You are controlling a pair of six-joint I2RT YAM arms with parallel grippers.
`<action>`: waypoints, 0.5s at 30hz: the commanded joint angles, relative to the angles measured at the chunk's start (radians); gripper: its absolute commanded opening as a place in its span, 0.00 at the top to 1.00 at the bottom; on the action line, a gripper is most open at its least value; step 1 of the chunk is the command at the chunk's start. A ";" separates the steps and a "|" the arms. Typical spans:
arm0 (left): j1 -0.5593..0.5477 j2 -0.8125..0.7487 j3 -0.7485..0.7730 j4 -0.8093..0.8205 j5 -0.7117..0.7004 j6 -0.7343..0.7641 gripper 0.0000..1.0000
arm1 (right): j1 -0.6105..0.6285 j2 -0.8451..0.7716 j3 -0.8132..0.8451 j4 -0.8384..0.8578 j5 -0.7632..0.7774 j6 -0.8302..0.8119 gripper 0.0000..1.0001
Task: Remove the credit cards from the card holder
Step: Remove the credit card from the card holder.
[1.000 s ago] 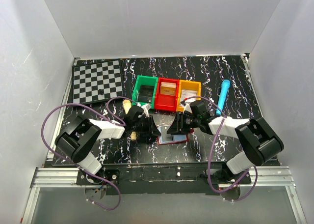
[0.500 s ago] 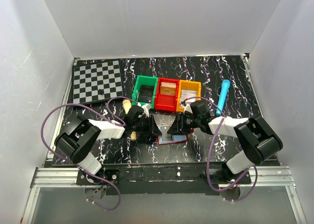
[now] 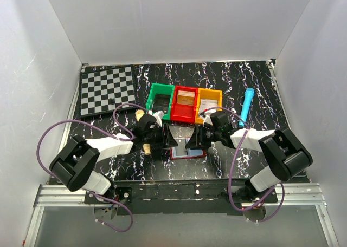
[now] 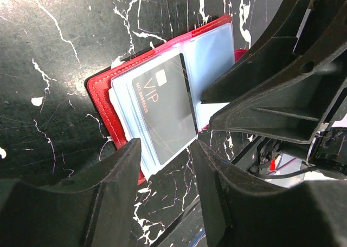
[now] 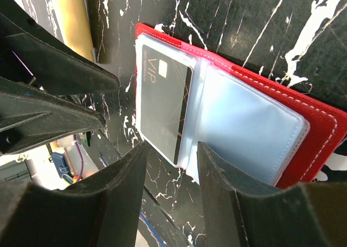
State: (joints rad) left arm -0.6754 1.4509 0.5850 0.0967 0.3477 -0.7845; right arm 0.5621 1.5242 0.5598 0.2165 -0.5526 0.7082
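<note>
**Two sets of fingers crowding one small card holder**

The card holder (image 4: pixel 100 95) lies open and flat on the black marbled tabletop (image 3: pixel 260 95). It sits between my two arms, just in front of the row of bins (image 3: pixel 184 117). My left fingers (image 4: pixel 122 176) stand partly apart with nothing pinched, poised over the near edge of the black VIP card (image 4: pixel 162 114). My right fingers (image 5: pixel 116 187) are likewise parted and empty, over the clear page beside that same card. In the left wrist view one of them seems to touch the clear page by the spine, though I cannot tell whether it presses.

My first worry is collision. Both sets of fingers point at the same spot, and a careless close could knock them together or shove the holder aside. The holder looks light, so if nothing pins it, I expect it to slide or lift along with the card. I could also pinch sleeve and card together, so that the card never leaves its pocket. The loose pages might flop shut over it as well.

The holder has a bright red, leather-like cover with pale stitching round the rim. Its clear sleeves (image 5: pixel 244 122) are glossy with a bluish sheen, and probably slippery. The black card fills one page, and the page beside it looks empty. I cannot make out which edge of the pocket is open.
</note>
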 commanded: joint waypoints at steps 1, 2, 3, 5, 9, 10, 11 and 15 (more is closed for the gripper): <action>0.002 -0.035 0.019 0.018 0.007 0.007 0.57 | -0.004 -0.012 0.017 -0.009 0.000 -0.016 0.50; 0.004 -0.029 0.015 0.046 0.025 0.004 0.57 | -0.005 -0.013 0.018 -0.011 0.000 -0.018 0.50; 0.004 -0.018 0.015 0.073 0.048 -0.002 0.58 | -0.005 -0.015 0.018 -0.011 0.000 -0.018 0.50; 0.004 0.014 0.018 0.115 0.083 -0.016 0.59 | -0.004 -0.013 0.022 -0.012 0.000 -0.018 0.50; 0.004 0.058 0.007 0.188 0.123 -0.033 0.60 | -0.005 -0.012 0.025 -0.016 0.000 -0.018 0.50; 0.004 0.063 0.007 0.205 0.129 -0.036 0.61 | -0.004 -0.012 0.026 -0.017 0.000 -0.018 0.50; 0.004 0.071 0.007 0.212 0.132 -0.036 0.62 | -0.005 -0.013 0.026 -0.017 0.002 -0.018 0.50; 0.002 0.109 0.021 0.192 0.132 -0.030 0.64 | -0.004 -0.009 0.026 -0.012 0.002 -0.016 0.50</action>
State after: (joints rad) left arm -0.6754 1.5364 0.5846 0.2565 0.4549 -0.8150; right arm 0.5621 1.5242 0.5602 0.2058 -0.5526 0.7033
